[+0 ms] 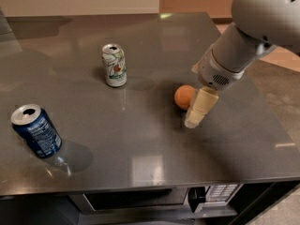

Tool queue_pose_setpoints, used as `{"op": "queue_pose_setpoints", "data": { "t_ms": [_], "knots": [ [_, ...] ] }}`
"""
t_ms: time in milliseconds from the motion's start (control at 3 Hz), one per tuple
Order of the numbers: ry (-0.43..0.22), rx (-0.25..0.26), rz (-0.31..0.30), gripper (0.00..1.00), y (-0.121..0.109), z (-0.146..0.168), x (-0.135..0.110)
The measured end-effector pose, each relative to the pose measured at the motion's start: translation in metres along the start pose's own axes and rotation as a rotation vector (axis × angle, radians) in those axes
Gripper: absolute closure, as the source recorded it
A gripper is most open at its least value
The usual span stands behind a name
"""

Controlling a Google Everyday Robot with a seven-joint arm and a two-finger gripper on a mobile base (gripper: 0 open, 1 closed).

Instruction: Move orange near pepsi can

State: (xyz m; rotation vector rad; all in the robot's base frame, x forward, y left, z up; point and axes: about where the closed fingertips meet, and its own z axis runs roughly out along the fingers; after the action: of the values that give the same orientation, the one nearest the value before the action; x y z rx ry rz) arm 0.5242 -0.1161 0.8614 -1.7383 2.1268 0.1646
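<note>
The orange [183,96] lies on the grey table [140,139], right of centre. The pepsi can [36,131], dark blue with a silver top, stands near the front left edge, far from the orange. My gripper [195,117] hangs from the white arm [234,55] and comes down right against the orange's right front side, its tip close to the table. The arm hides part of it.
A white and green can [114,65] stands upright at the back left of the orange. The table's right edge [276,125] and front edge [140,185] are near. Below the front edge is a dark appliance with a keypad [218,192].
</note>
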Motion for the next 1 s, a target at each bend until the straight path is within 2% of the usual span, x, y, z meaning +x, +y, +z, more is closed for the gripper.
{"op": "queue_pose_setpoints", "data": {
  "t_ms": [333, 1000],
  "knots": [
    [0.000, -0.011, -0.005, 0.17, -0.0013, 0.0078, 0.0010],
    [-0.005, -0.037, -0.024, 0.64, -0.0028, 0.0099, -0.0016]
  ]
}}
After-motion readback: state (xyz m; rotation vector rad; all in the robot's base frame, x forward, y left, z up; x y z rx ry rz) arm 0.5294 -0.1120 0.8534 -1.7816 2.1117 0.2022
